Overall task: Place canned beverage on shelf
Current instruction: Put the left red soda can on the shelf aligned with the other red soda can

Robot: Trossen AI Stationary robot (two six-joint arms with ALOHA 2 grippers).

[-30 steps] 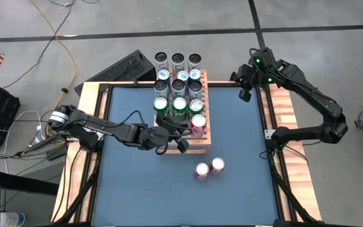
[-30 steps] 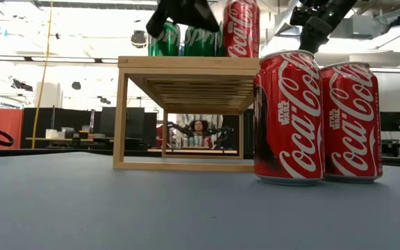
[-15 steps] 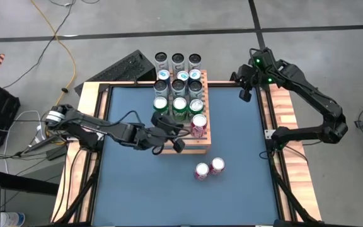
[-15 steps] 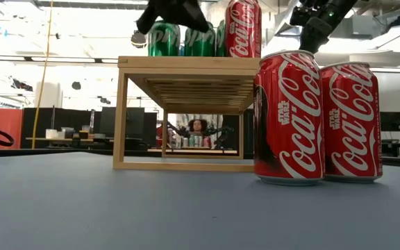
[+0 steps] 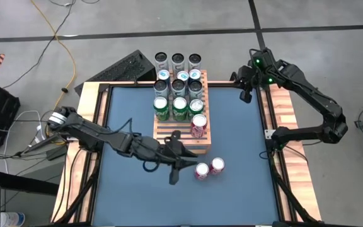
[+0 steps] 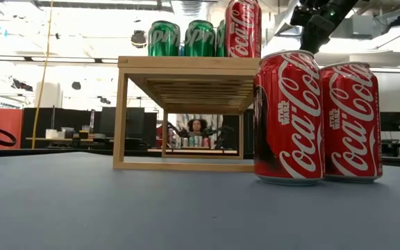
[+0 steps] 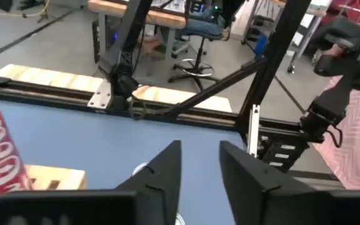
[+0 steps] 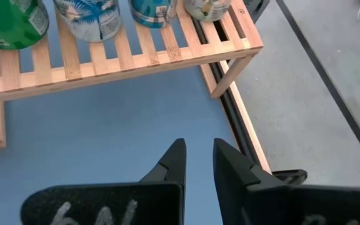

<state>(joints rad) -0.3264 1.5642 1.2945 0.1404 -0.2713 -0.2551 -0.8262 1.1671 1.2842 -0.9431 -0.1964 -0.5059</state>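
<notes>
Standing nearest on the blue table (image 5: pixel 131 189), two red cans (image 5: pixel 208 168) are seen touching each other, still off the shelf (image 5: pixel 181 129). Just beside them the left gripper (image 5: pixel 180 168) is held high, its fingers (image 7: pixel 161 172) parted by a narrow gap with nothing between them. One red can (image 5: pixel 198 125) is set on the shelf's near row, green cans (image 5: pixel 178 106) and others behind it. The right gripper (image 5: pixel 245 88) is raised at the far corner, its fingers (image 8: pixel 170 164) narrowly parted and empty.
</notes>
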